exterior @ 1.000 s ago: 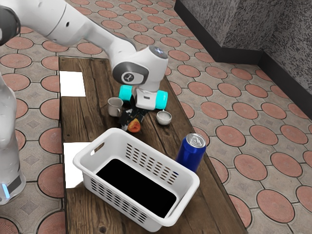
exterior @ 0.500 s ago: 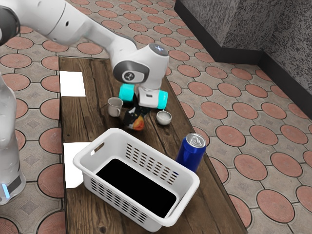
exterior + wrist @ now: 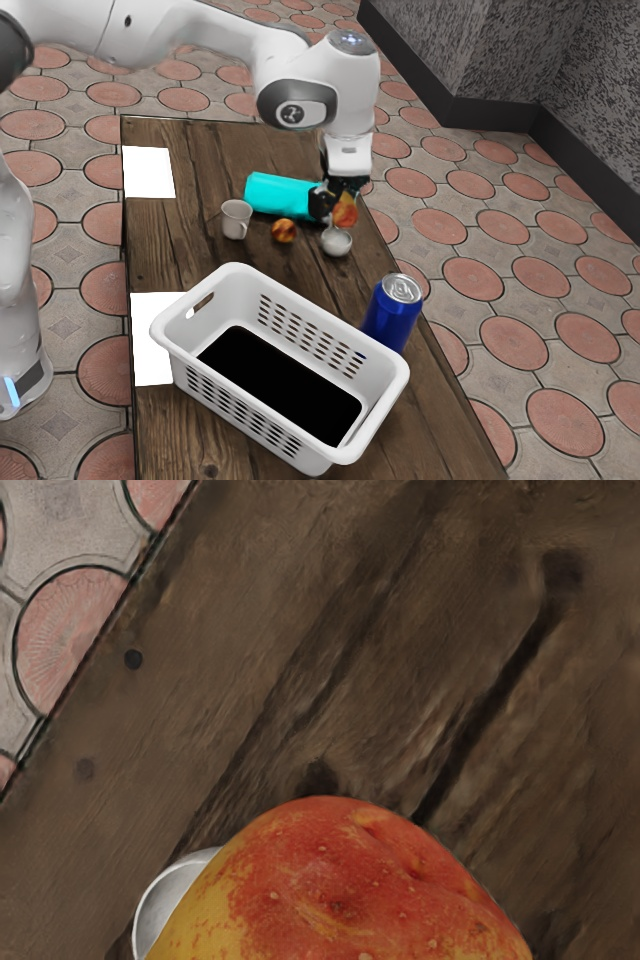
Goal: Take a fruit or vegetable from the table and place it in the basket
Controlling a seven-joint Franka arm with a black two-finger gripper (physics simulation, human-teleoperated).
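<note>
Standing on the brown wooden table (image 3: 190, 240), in the exterior view from left to right, are a white plastic basket with slotted sides (image 3: 240, 275), a small grey mug (image 3: 236, 219), a turquoise cylinder (image 3: 275, 196) and a round orange-brown fruit (image 3: 284, 231). Next, the black 2-finger gripper (image 3: 333, 206) pinches a lumpy red-and-yellow fruit (image 3: 346, 212) outside the basket, near a small round grey bowl (image 3: 337, 243). Farther right stands a blue metal can (image 3: 387, 320), just beside the basket.
</note>
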